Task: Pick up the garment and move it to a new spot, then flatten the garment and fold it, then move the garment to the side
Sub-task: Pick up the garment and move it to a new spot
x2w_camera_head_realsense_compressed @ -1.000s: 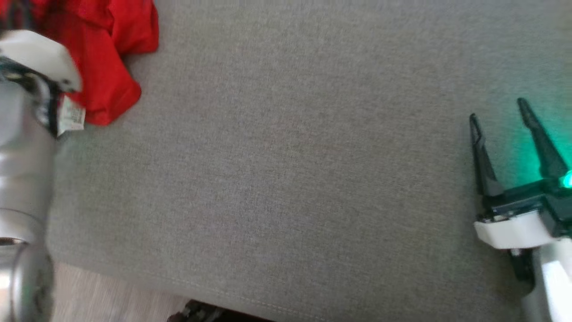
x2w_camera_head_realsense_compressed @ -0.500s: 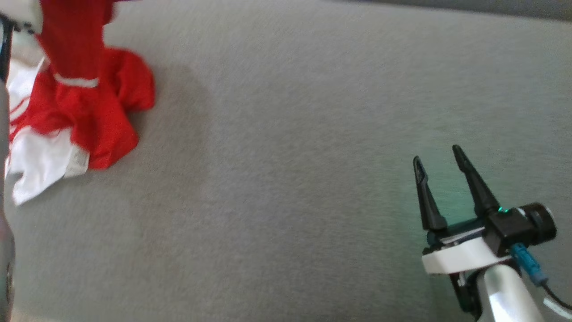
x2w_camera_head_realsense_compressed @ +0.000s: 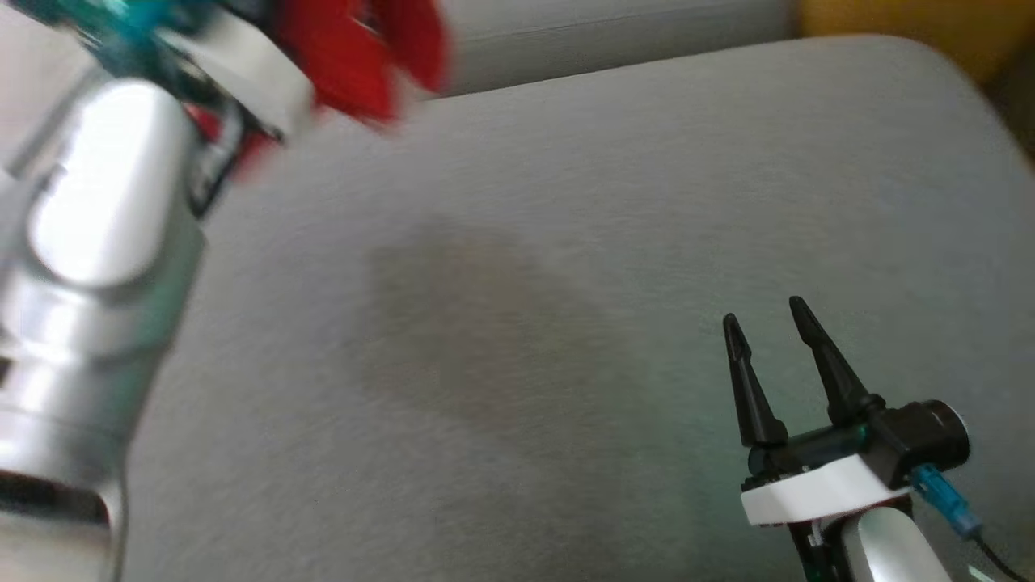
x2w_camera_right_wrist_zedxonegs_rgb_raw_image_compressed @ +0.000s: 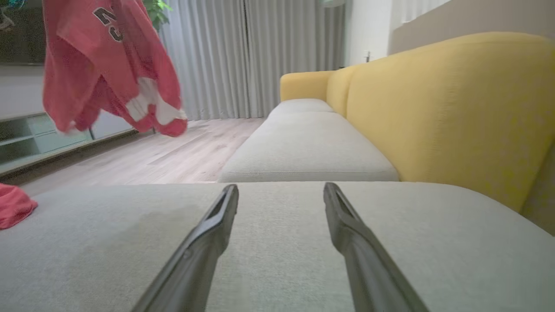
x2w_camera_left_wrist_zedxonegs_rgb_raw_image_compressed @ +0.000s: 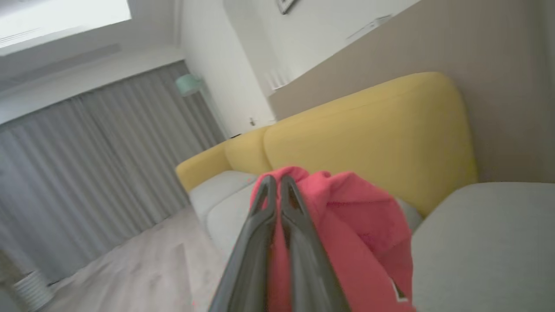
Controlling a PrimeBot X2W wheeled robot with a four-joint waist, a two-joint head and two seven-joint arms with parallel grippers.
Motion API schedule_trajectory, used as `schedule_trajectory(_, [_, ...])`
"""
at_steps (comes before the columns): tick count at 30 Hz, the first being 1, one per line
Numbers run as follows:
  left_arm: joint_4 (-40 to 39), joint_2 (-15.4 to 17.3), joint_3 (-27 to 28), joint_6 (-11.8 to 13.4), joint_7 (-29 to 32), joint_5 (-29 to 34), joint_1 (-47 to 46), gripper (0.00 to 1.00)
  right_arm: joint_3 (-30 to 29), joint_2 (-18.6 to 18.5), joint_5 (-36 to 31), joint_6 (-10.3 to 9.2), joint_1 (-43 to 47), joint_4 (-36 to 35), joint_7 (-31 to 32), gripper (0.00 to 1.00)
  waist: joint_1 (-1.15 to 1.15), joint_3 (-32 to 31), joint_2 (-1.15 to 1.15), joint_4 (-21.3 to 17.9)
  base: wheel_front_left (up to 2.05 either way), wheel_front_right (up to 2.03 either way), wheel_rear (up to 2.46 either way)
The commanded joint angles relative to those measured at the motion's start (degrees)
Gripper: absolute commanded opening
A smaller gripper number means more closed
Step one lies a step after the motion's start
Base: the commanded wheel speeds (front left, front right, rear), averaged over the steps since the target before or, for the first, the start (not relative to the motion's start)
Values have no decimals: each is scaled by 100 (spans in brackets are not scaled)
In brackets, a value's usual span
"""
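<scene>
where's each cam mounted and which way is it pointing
Head view: on the head, looking down at the grey cushion; left forearm and open right gripper show.
Left wrist view: along the left gripper, shut on the red garment, toward the yellow backrest.
Right wrist view: low over the cushion, along its open fingers, toward curtains.
Both wrist views share garment and backrest.

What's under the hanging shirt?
Grey cushion, shirt hanging clear of it from the left gripper. A red lump lies at the cushion's left edge; the left arm hides the rest.
</scene>
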Motion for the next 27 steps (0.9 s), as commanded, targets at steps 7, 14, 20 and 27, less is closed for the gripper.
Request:
schedule_trajectory(7, [-748, -71, -159, 115, -1, -176, 502, 0, 245, 17, 296, -4, -273, -285, 2, 100, 1, 42, 0, -1330, 0, 0, 0])
schedule_trajectory(14, [-170, -411, -445, 359, -757, -371, 2101, 0, 208, 18, 473, -4, -283, -274, 2, 100, 1, 295, 0, -1417, 0, 0, 0])
schedule_trajectory(20, [360, -821, -382, 731, -1314, -563, 3041, 100, 85, 18, 498, -4, -223, -206, 2, 100, 1, 378, 0, -1033, 0, 0, 0])
schedule_trajectory(27, [-422, -1206, 180, 1278, -1405, -381, 3846, 100, -176, 18, 401, -4, -93, -7, 2, 100, 1, 104, 0, -263, 0, 0, 0])
